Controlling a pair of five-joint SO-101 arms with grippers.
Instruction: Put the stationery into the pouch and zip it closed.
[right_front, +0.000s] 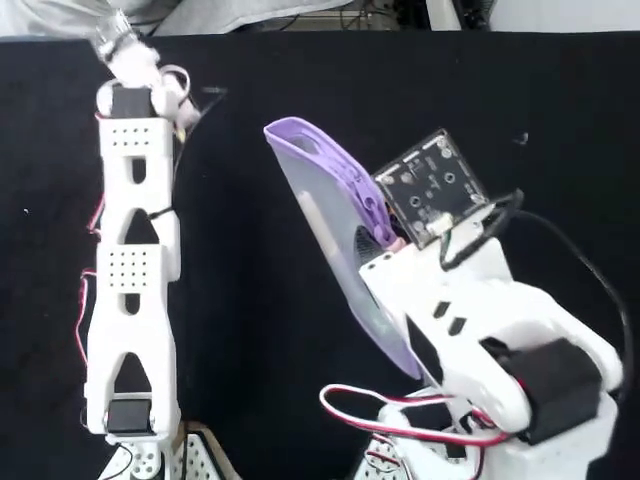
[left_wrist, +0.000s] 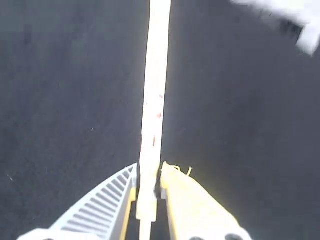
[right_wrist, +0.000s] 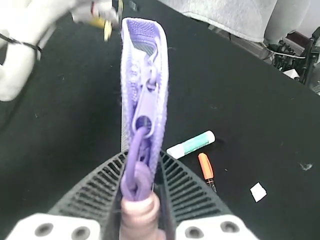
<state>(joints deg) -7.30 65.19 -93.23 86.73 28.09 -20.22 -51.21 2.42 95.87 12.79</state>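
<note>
The right claw is closed on the zip end of the purple pouch. The looped zip pull hangs down between its fingers. The pouch is held up off the black bench, standing on edge and tilted, with its zip edge uppermost. A dark gap shows along the zip at the end of the pouch away from the claw; I cannot tell how far the zip is drawn.

The left claw is well apart from the pouch, out at the bench's far edge, and is clamped on a thin white strip. The strip runs straight out past the fingertips over bare bench.

A glue stick and an orange marker lie on the bench near the pouch's gripped end, close together but not touching. A small white scrap lies just beyond the marker, farther from the pouch.

A wide strip of bare bench lies between the pouch and the left arm. More bare bench runs from the pouch to the far edge.
</note>
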